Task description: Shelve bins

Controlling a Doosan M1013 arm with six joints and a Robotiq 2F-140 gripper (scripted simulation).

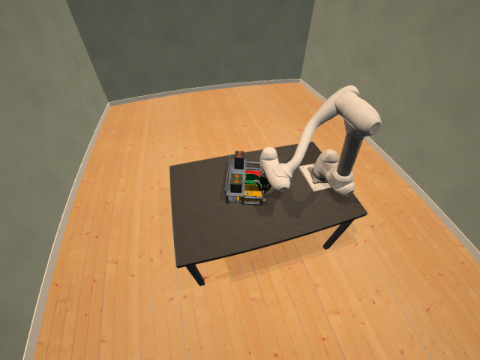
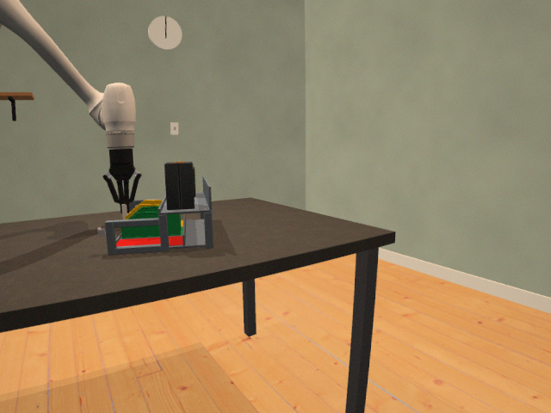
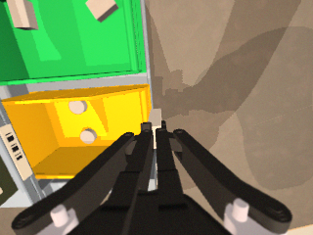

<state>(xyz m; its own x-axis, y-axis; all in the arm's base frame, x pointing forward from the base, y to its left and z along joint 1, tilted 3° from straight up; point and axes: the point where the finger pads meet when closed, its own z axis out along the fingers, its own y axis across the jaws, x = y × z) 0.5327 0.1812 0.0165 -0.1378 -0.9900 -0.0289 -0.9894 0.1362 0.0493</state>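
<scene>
Yellow bin [image 3: 78, 132] sits in the shelf [image 2: 135, 224] beside the green bin [image 3: 73, 39]; the hand [image 3: 156, 128] is fully closed on nothing, fingertips by its right wall.

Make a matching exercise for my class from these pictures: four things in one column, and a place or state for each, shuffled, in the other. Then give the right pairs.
Things
1. yellow bin
2. green bin
3. black box
4. gripper

Places or states
A. on the top board of the shelf
B. fingers shut, holding nothing, at the yellow bin's edge
C. holds two pale round parts
D. holds pale blocky parts

Pairs: 1-C, 2-D, 3-A, 4-B
</scene>
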